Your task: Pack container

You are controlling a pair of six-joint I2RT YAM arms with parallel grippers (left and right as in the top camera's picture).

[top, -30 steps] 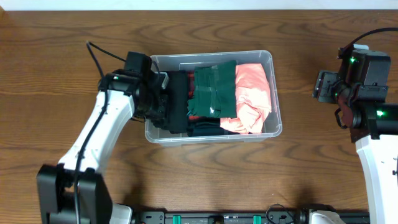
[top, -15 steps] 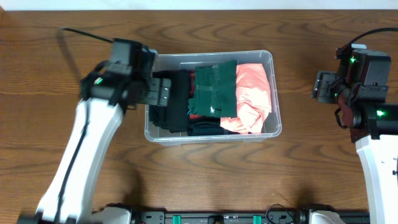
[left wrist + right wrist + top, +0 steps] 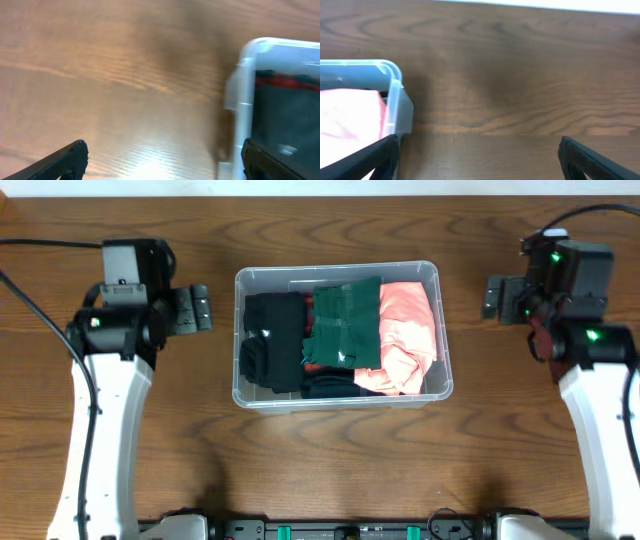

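Left gripper (image 3: 200, 310) sits just off the left short end of the container (image 3: 340, 270), fingers spread wide with nothing between them; in its wrist view you get the two black tips at the bottom corners, bare wood between them, and the container's edge with dark garments on the right. Right gripper (image 3: 492, 297) mirrors that off the container's right short end, also spread wide and empty. The container sits mid-table (image 3: 330, 470) between the two arms, with its long axis running side to side, so each arm faces a short end, and both grippers line up with the half farther from the arm bases. Inside, going from the left gripper's end to the right's: a black garment (image 3: 275, 345), a dark green garment (image 3: 345, 320), then a coral-pink garment (image 3: 408, 330) bunched against the right wall. The left gripper looks a touch closer to its wall than the right one does, but honestly it's close to a tie. I don't see anything loose on the wood around the container, so my guess is the packing is basically done. If something in there needs tucking, I'd give the black stuff to the left arm and the pink to the right.
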